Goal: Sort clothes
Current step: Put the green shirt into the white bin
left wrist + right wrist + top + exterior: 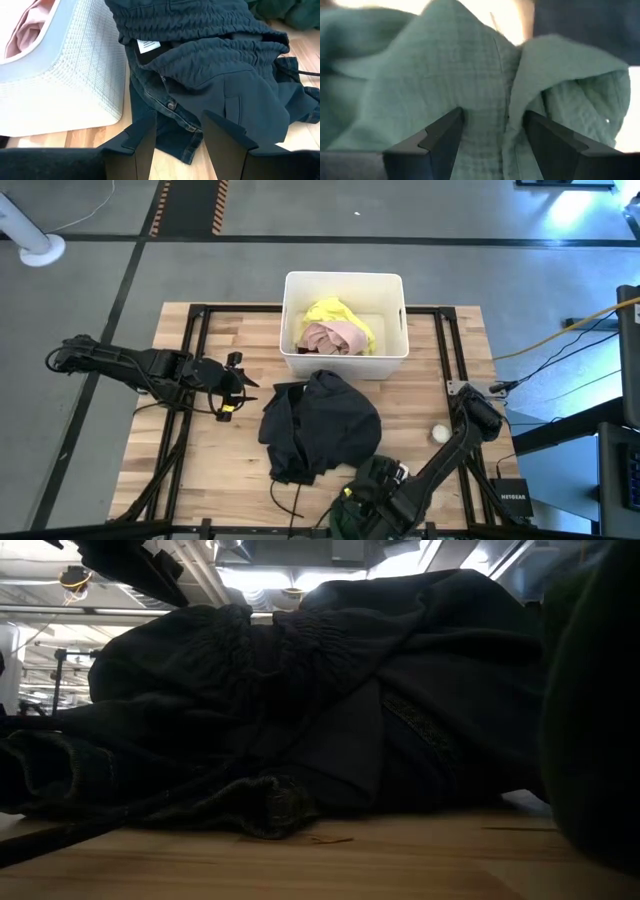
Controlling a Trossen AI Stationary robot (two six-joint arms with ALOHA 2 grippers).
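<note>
A pile of dark clothes (320, 425) lies mid-table: a black garment with a gathered waistband and white label (148, 45) on top of dark denim (170, 107). In the low view the pile (330, 690) fills the frame. A dark green garment (368, 475) lies crumpled at the near edge. My right gripper (375, 495) points down over it, open, its fingers on either side of a raised fold (512, 100). My left gripper (240, 385) hovers open left of the pile, aimed at it (177, 122), touching nothing. Yellow (335, 313) and pink (335, 335) clothes lie in the white bin (345, 277). My right gripper comes at the green garment from above, pointing down, with a raised fold of the cloth (512, 100) between its open fingers. I cannot tell whether the fingertips touch the cloth. The garment lies on the table.
The white bin stands at the table's far middle, its wall (75, 75) close to the pile's far-left side. A small white ball (439, 433) lies right of the pile near my right arm. Bare wood (200, 460) shows at the near left.
</note>
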